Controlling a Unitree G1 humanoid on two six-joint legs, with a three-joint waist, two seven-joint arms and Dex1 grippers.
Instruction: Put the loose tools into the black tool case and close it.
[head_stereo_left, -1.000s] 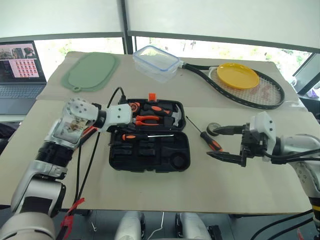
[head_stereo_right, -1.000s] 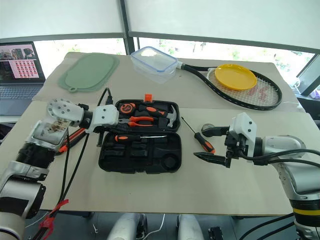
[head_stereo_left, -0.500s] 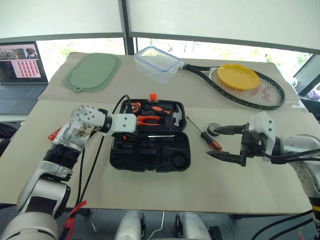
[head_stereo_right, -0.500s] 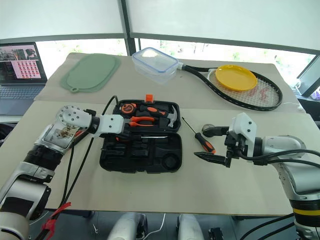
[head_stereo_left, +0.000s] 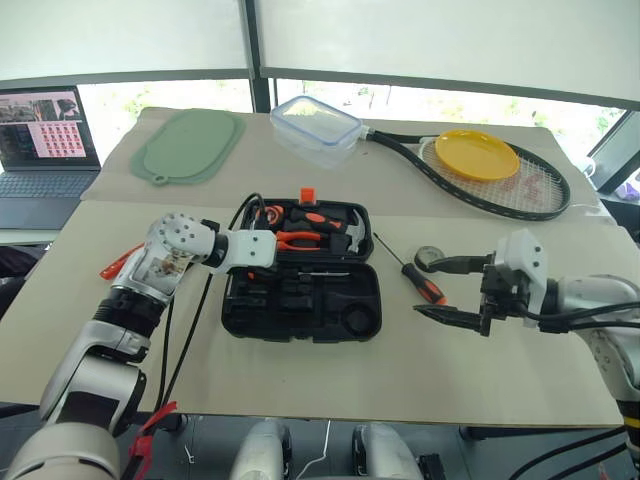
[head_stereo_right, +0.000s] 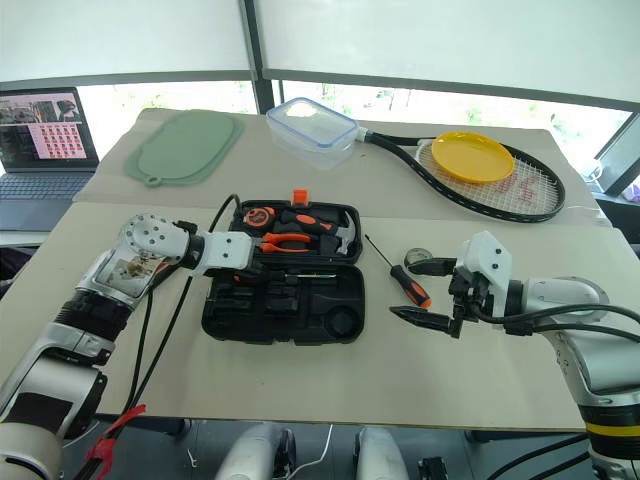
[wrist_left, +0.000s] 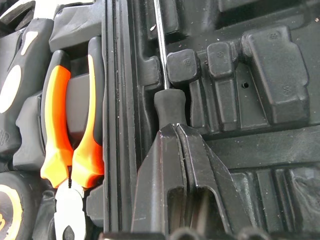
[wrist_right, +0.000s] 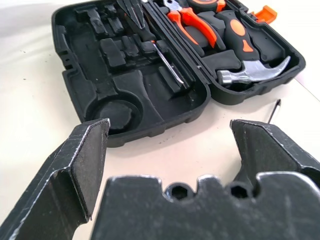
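Right, the left gripper (wrist_left: 175, 145) has its jaws together on the handle of a screwdriver (wrist_left: 161, 55) lying in a recess of the open black tool case (head_stereo_left: 300, 318), beside the hinge. Orange-handled pliers (head_stereo_left: 300, 239) and a hammer (head_stereo_left: 345, 232) sit in the case's far half. Off the case's right side, the right gripper (head_stereo_left: 447, 290) hovers with jaws wide apart and empty, near a black-orange screwdriver (head_stereo_left: 410, 270) and a small tape roll (head_stereo_left: 429, 260).

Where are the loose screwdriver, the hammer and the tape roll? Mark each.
screwdriver (head_stereo_left: 428, 288), left eye view, orange-black handle.
hammer (head_stereo_left: 349, 231), left eye view, steel head.
tape roll (head_stereo_left: 428, 258), left eye view, its top face.
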